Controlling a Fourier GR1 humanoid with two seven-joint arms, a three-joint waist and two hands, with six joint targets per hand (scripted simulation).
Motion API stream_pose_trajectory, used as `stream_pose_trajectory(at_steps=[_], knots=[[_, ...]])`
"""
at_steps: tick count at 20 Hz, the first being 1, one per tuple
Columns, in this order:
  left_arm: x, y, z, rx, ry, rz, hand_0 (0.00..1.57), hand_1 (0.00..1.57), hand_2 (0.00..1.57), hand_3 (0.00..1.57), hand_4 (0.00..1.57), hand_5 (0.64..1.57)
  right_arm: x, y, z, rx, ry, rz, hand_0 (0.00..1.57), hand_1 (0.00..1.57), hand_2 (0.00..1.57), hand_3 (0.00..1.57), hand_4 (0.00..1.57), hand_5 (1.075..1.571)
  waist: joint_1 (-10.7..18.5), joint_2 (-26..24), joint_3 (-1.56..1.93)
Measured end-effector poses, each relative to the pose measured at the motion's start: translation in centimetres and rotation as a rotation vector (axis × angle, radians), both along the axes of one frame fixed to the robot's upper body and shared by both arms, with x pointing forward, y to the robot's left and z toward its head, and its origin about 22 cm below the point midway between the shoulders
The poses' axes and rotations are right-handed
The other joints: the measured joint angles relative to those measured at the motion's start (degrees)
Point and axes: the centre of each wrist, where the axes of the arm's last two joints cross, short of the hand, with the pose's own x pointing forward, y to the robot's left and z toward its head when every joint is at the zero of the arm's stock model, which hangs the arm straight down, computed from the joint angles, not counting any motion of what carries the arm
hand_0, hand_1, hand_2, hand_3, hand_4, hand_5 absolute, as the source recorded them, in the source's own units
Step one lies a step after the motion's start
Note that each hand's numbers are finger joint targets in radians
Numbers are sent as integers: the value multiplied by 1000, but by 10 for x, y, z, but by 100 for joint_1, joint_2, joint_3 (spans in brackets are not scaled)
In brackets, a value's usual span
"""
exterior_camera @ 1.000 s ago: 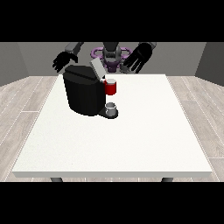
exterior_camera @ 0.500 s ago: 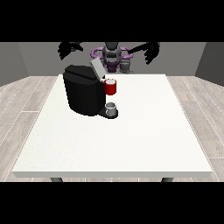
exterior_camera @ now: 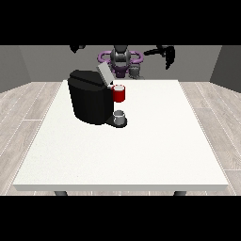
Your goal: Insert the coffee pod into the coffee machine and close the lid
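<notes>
Sitting on a smooth white table [exterior_camera: 141, 155] — boxy black machine [exterior_camera: 89, 101], lid up, red thing [exterior_camera: 119, 93] at it. Both hands [exterior_camera: 168, 52] raised; fingers — can't tell.

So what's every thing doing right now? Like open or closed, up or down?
Coffee machine: upright on the table, lid tilted open.
Red thing at the machine: upright at the machine's front.
Grey thing: resting on the machine's base, below the red thing.
Hand at the view's right: raised high, holding nothing.
Hand at the view's left: raised, mostly cut off.
White table: level.
</notes>
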Motion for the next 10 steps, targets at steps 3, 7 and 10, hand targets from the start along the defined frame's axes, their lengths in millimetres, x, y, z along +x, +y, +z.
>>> stream_pose_trajectory(at_steps=[3,7,10], knots=[[-10,-8,-9,-49,10,-9,0,0,0,0,135,1571,3,-4,1,-26,2,24,0,0,0,0,239,1571,209,-1,3],[-21,-7,-15,-101,25,-9,0,0,0,0,0,1571,10,6,3,-58,-4,55,0,0,0,0,0,1571,389,41,3],[-31,-4,-15,-118,20,-9,0,0,0,0,204,1571,13,8,3,-67,5,70,0,0,0,0,0,1571,482,72,3]])
